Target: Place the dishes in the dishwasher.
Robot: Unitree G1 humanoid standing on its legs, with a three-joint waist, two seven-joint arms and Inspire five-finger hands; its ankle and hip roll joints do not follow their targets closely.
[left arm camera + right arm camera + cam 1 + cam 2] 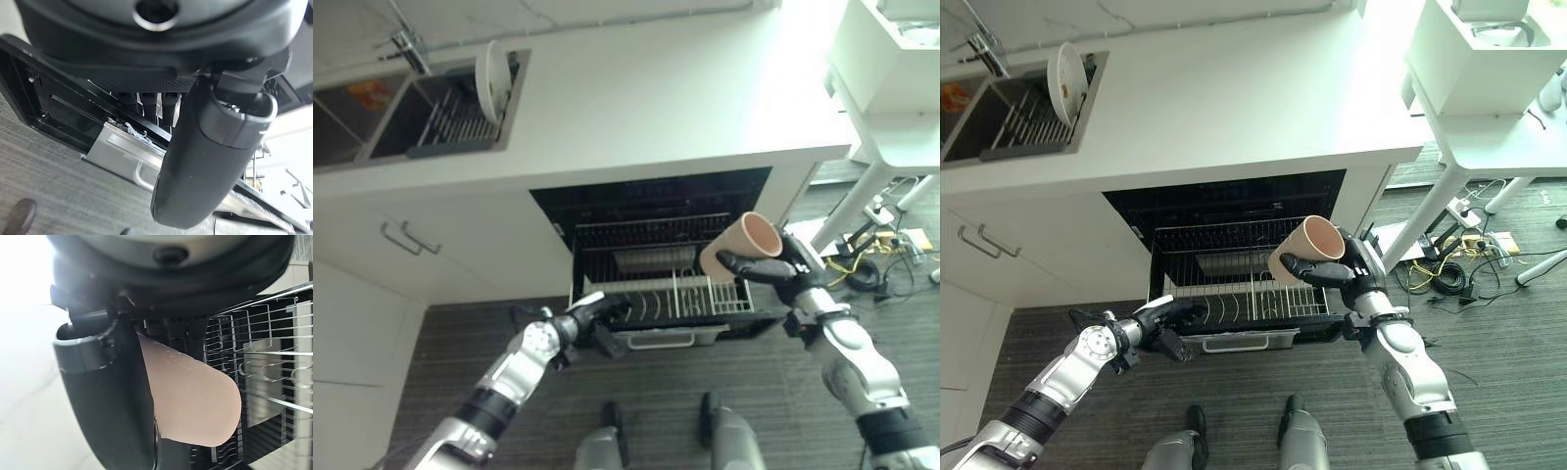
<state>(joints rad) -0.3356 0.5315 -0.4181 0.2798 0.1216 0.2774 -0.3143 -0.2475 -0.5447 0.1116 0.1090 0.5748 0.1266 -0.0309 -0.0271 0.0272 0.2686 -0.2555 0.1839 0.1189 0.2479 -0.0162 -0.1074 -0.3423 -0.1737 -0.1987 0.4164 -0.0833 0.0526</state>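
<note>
Right eye view: right hand (1347, 270) grips pink cup (1304, 250), thumb and fingers curled round it, held tilted above dishwasher rack (1234, 294) – not yet set down. Left hand (1163, 321) at rack's front edge; fingers open, empty. Risk, in my judgement: cup may slip or catch the tines – tilt and smooth wall.

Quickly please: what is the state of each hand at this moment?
Left hand: at the dishwasher rack's front edge; open and empty.
Right hand: closed on the pink cup.

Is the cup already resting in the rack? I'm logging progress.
No: the right hand holds the pink cup in the air above the pulled-out dishwasher rack.
</note>
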